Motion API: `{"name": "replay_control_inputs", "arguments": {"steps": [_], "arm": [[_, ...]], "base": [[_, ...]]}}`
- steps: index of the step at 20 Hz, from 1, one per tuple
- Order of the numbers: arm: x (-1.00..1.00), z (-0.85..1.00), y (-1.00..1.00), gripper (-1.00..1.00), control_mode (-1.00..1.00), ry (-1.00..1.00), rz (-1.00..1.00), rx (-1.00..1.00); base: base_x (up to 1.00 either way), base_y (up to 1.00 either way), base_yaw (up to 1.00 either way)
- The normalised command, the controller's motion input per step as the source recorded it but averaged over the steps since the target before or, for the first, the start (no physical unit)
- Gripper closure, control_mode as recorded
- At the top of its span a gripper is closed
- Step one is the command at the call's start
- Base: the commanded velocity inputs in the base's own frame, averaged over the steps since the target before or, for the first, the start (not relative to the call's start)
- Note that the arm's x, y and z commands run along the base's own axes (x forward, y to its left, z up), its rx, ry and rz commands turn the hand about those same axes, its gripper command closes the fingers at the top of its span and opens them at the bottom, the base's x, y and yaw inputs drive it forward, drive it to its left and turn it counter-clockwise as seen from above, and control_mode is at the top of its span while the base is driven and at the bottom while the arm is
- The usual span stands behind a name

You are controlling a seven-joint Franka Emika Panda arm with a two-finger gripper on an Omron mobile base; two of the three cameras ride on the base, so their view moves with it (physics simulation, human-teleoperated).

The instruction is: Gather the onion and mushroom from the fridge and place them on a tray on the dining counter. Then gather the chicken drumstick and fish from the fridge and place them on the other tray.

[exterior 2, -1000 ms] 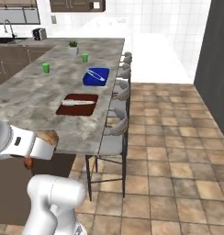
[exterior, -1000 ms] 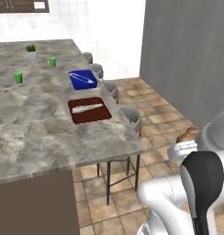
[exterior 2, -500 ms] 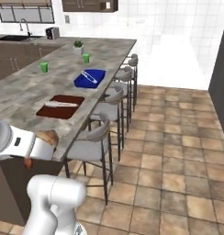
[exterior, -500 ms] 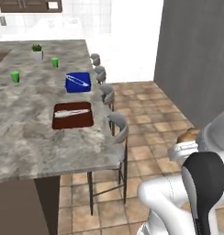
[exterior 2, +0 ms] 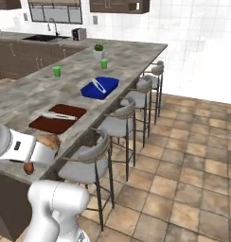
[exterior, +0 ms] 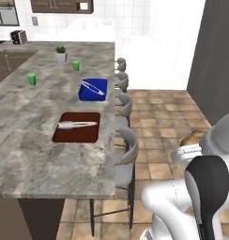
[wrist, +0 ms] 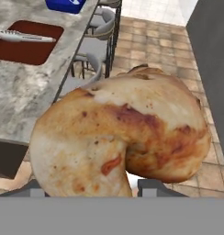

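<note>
My gripper point(wrist: 95, 186) is shut on the chicken drumstick point(wrist: 127, 133), a golden-brown piece held close to the hand camera. From the base it shows beside the white arm, the drumstick point(exterior: 191, 138) above the floor and short of the dining counter point(exterior: 36, 159). A pair of pale tongs lies in the dark red-brown other tray point(exterior: 76, 135) near the counter's edge. Behind it sits the blue tray point(exterior: 90, 93) with a slim pale thing in it. The onion and mushroom are out of view. The wall point(exterior: 215, 61) shows as a tall dark grey side at the right.
Grey bar stools point(exterior: 125, 150) line the counter's edge between me and the trays. Two green cups point(exterior: 31, 78) and a potted plant point(exterior: 60, 53) stand further back on the counter. Tiled floor point(exterior: 163, 112) lies open to the right.
The whole picture has shifted as the base moved: the counter and trays now sit more squarely ahead. The gripper holds the drumstick as before.
</note>
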Motion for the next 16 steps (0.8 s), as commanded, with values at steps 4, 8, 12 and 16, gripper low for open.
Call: {"name": "replay_control_inputs", "arguments": {"steps": [4, 8, 12, 16], "arm": [[0.00, 0.00, 0.00, 1.00, 1.00, 0.00, 0.00, 0.00], [0.00, 0.00, 0.00, 1.00, 1.00, 0.00, 0.00, 0.00], [0.00, 0.00, 0.00, 1.00, 1.00, 0.00, 0.00, 0.00], [0.00, 0.00, 0.00, 1.00, 1.00, 0.00, 0.00, 0.00]], "base": [[0.58, -0.63, 0.31], [0.57, -0.65, 0.30], [0.58, -0.65, 0.30], [0.58, -0.65, 0.30]]}}
